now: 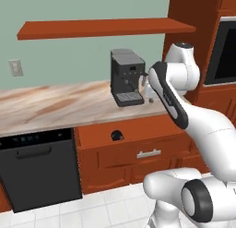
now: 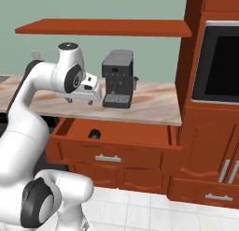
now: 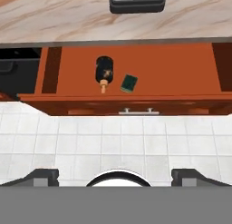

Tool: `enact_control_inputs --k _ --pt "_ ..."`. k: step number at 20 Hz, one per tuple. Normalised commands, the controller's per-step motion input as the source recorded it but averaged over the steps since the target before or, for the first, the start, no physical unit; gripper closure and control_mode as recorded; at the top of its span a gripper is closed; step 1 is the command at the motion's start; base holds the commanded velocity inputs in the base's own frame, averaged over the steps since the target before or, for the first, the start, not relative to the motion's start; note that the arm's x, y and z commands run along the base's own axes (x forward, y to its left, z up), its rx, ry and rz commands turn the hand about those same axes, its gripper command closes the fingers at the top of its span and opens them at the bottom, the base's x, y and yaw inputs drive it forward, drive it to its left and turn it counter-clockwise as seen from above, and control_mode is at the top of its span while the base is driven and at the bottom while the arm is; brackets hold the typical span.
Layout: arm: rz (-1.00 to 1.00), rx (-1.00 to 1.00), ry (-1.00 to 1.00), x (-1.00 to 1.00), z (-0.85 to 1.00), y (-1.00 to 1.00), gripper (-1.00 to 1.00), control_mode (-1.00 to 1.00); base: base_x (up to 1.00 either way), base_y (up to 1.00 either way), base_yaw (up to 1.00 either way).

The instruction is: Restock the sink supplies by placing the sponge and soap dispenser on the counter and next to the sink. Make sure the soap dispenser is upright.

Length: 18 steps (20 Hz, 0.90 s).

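The soap dispenser (image 3: pixel 104 72), black with a tan pump, lies on its side in the open drawer (image 3: pixel 181 69), pump pointing toward the drawer front. Just right of it lies the sponge (image 3: pixel 129 83), dark green side up. From the base views the dispenser shows as a dark shape in the drawer (image 1: pixel 116 135) (image 2: pixel 94 133). My gripper (image 2: pixel 80 101) (image 1: pixel 150 97) hangs open and empty well above counter height, above the drawer and looking down into it; its fingertips (image 3: pixel 43 176) stand far apart. The beige counter (image 1: pixel 55 105) (image 2: pixel 154 104) runs above the drawer. The sink is out of view.
A black coffee machine (image 1: pixel 126 77) (image 2: pixel 117 78) stands on the counter just behind my hand. A red-brown shelf (image 1: pixel 101 27) hangs above. A black dishwasher (image 1: pixel 39 171) sits left of the drawer, and a tall cabinet with a built-in oven (image 2: pixel 219 61) on the right.
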Motion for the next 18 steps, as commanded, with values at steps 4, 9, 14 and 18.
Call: enact_control_inputs --k 4,9,14,18 --pt "0.0 0.0 0.0 0.0 0.0 0.0 -1.0 1.0 0.38 -0.43 0.0" --pt "0.0 0.0 0.0 0.0 0.0 0.0 -1.0 1.0 0.49 -0.4 0.0" --pt "0.0 0.0 0.0 0.0 0.0 0.0 -1.0 1.0 0.43 -0.29 0.0" --pt "0.0 0.0 0.0 0.0 0.0 0.0 -1.0 1.0 0.4 -0.18 0.0"
